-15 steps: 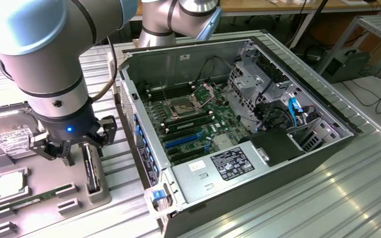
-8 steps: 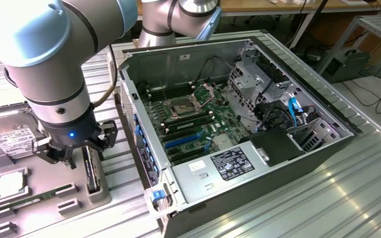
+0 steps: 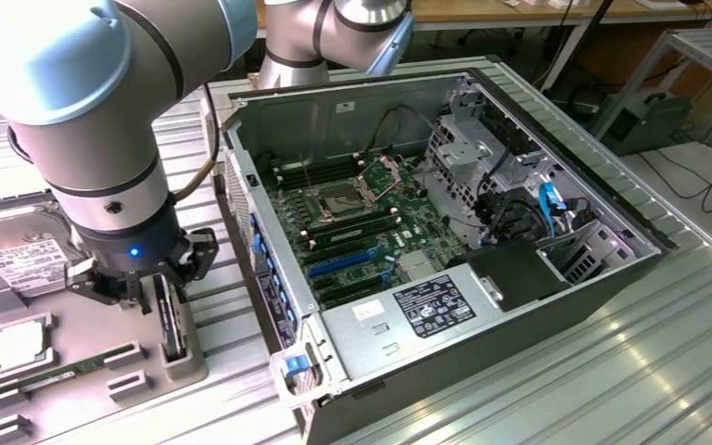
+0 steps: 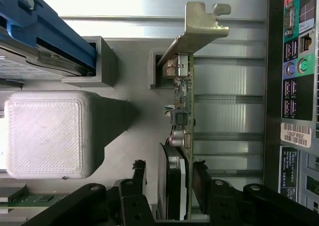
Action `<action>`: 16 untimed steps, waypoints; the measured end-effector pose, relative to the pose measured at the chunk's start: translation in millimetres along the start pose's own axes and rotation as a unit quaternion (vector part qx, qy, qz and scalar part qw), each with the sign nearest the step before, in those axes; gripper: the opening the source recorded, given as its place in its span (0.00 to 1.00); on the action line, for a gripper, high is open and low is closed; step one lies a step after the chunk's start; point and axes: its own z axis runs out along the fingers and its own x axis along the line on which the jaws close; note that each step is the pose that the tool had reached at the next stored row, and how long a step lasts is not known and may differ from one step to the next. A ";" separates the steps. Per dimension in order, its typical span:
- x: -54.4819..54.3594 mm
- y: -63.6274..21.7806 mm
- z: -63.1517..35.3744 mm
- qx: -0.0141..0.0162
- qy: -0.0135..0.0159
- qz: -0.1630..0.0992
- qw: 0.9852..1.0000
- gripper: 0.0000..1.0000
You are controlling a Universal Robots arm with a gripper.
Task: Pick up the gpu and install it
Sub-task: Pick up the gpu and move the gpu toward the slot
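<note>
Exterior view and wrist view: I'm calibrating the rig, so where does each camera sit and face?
Exterior view: high off the arm, looking down on the open computer case and parts tray; the arm and gripper show.
Wrist view: on the wrist, looking along the fingers straddling the gpu.
Shared: gpu, gripper, tray, case.

Thin dark silver-bracketed gpu [image 4: 182, 111], standing on edge, slotted in grey holder [image 3: 190, 360]

Bright even light, with glare on the metal table [image 3: 653, 371].
</note>
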 end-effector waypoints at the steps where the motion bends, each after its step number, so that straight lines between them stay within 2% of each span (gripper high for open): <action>1: 0.0 0.0 0.0 0.000 0.000 0.000 1.000 0.46; 2: 0.0 0.0 0.0 0.000 0.000 0.000 1.000 0.46; 3: 0.0 0.0 0.0 0.000 0.000 0.000 1.000 0.39; 16: 0.0 0.0 0.0 0.000 0.000 0.005 1.000 0.39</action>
